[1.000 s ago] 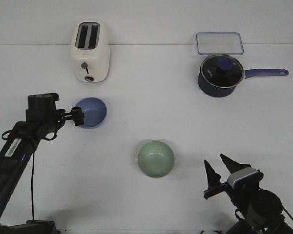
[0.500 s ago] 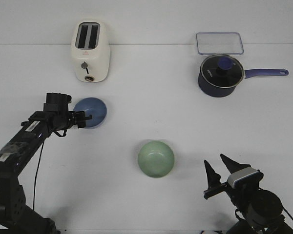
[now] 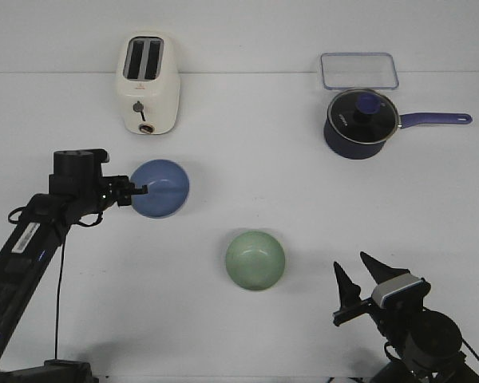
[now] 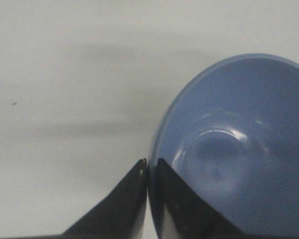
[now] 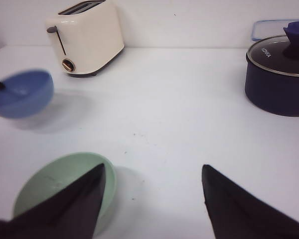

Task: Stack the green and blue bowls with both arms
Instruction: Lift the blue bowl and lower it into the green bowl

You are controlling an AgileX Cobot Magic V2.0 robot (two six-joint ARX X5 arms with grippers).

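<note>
Blue bowl rim pinched in left pincer; right pincer spread.

Bare table separates the blue bowl from the green bowl; toaster stands behind.

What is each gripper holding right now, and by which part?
The left gripper pinches the blue bowl by its rim. The right gripper is open and holds nothing.

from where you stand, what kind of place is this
Probably a lab tabletop staged as a kitchen: a bare white table with a cream toaster, a navy saucepan and a clear lidded container, worked by two robot arms.
</note>
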